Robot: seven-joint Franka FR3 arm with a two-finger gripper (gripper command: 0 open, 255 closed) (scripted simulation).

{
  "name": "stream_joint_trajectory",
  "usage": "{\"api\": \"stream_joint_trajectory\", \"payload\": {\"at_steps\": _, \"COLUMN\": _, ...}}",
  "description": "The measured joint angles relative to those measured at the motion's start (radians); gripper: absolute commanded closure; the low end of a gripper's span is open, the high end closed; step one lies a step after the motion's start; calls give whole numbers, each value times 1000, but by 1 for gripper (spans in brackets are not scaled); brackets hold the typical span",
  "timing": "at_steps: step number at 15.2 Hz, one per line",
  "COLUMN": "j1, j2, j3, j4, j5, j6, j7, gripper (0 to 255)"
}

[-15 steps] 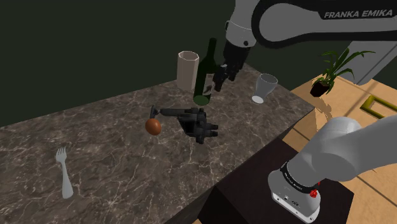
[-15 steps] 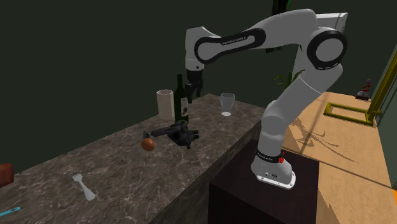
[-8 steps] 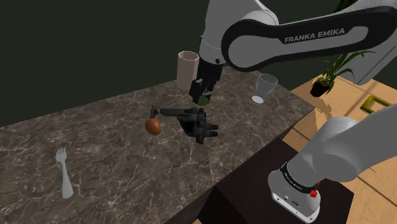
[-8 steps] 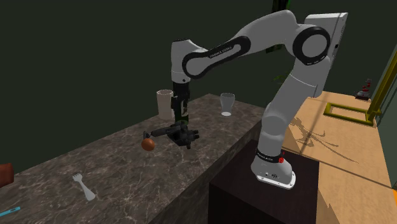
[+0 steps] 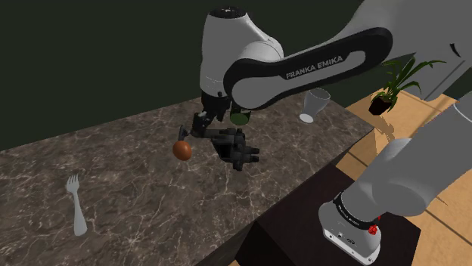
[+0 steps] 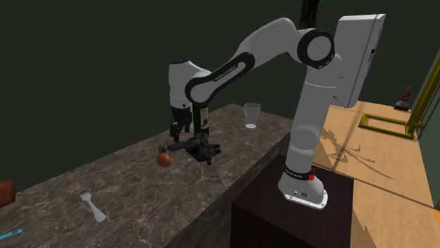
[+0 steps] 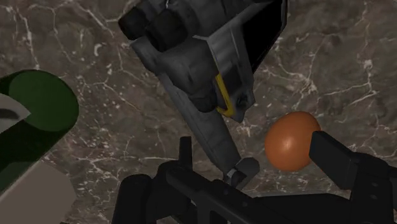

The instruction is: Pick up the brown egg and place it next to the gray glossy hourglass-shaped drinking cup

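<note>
The brown egg (image 5: 181, 150) is lying on the dark veined counter (image 5: 136, 204), just beside the thin tip of a dark tool (image 5: 236, 148). We are seeing the end effector (image 5: 198, 130) hanging just above the egg and that tip. Its fingers (image 7: 347, 167) are standing wide apart and holding nothing. A green bottle (image 7: 44, 108) is standing near the tool. The grey cup (image 5: 315, 104) is standing well apart from the egg, and a fork (image 5: 74, 205) is lying off the other way.
</note>
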Motion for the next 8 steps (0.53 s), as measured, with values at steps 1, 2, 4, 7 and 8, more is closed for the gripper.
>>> {"api": "stream_joint_trajectory", "payload": {"at_steps": 1, "j1": 6, "j2": 31, "j3": 10, "j4": 14, "j5": -19, "j6": 15, "j7": 19, "gripper": 0}}
{"api": "stream_joint_trajectory", "payload": {"at_steps": 2, "j1": 14, "j2": 67, "j3": 20, "j4": 34, "j5": -42, "j6": 30, "j7": 42, "gripper": 0}}
{"api": "stream_joint_trajectory", "payload": {"at_steps": 4, "j1": 30, "j2": 146, "j3": 33, "j4": 78, "j5": -95, "j6": 59, "j7": 85, "gripper": 0}}
{"api": "stream_joint_trajectory", "payload": {"at_steps": 7, "j1": 66, "j2": 257, "j3": 41, "j4": 157, "j5": -172, "j6": 80, "j7": 147, "gripper": 0}}
{"api": "stream_joint_trajectory", "payload": {"at_steps": 8, "j1": 75, "j2": 278, "j3": 42, "j4": 175, "j5": -187, "j6": 81, "j7": 158, "gripper": 0}}
